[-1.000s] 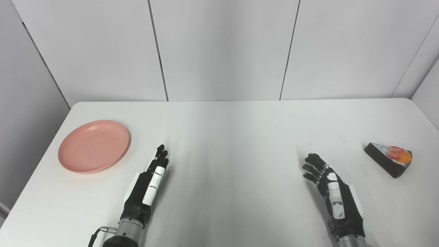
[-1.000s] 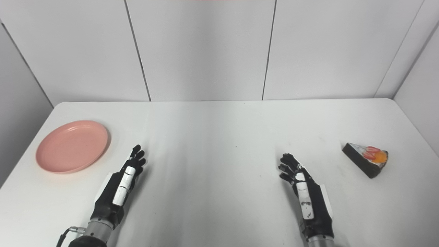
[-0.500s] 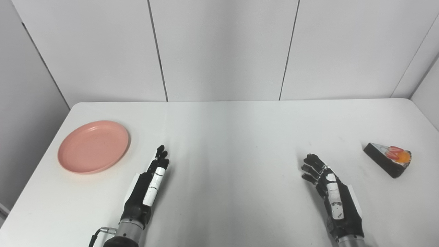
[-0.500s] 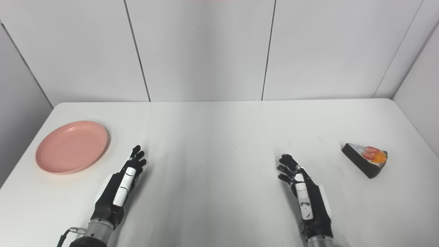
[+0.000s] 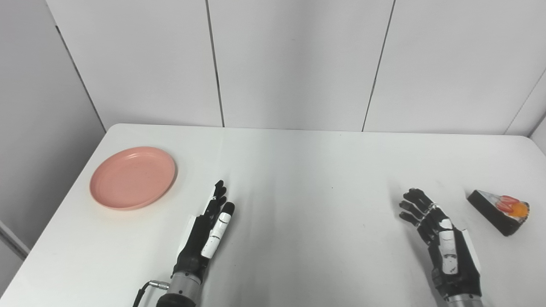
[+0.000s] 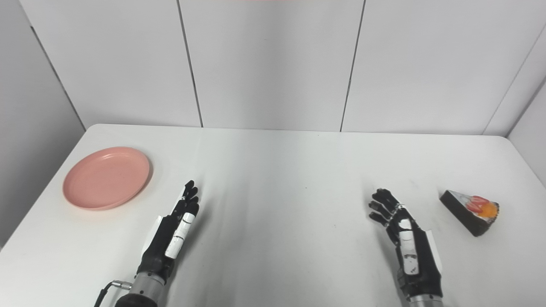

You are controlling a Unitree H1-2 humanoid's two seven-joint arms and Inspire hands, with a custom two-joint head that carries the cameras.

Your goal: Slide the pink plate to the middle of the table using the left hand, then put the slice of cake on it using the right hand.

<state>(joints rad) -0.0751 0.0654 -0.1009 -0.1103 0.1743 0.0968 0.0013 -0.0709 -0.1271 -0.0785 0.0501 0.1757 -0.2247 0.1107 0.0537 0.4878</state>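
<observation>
The pink plate (image 5: 132,177) lies empty on the white table (image 5: 298,179) at the far left. The slice of cake (image 5: 500,206), dark with a red and orange topping, lies at the right edge. My left hand (image 5: 209,230) is open with fingers straight, low over the table to the right of and nearer than the plate, apart from it. My right hand (image 5: 435,226) is open with fingers slightly curled, left of the cake and apart from it. Both hands hold nothing.
White wall panels stand behind the table's far edge. A grey wall runs along the left side. A cable (image 5: 145,290) hangs at my left wrist.
The whole picture has shifted right and slightly down, so the camera has moved. The hands, plate and cake hold nearly the same places on the table.
</observation>
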